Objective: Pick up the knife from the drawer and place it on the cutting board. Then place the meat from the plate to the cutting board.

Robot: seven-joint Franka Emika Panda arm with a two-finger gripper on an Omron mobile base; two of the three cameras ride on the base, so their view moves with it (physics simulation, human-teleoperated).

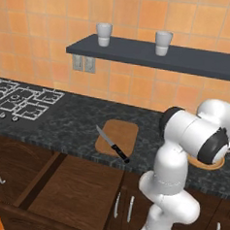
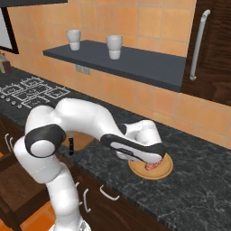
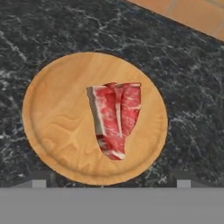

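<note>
Hovering with jaws spread wide and holding nothing, the gripper (image 3: 111, 183) just above the near rim of the plate (image 3: 52, 122), the meat (image 3: 116, 118) lying flat a little right of the plate's middle. Beside the plate on the dark counter (image 1: 63, 123), the cutting board (image 1: 123, 132) with the knife (image 1: 112, 144) slanted across it, handle past the front edge; below that edge, the drawer (image 1: 77, 192) pulled open.

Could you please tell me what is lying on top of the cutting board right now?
The knife lies across the cutting board, its black handle over the near edge. The arm hides the board's far part in the right view.
</note>
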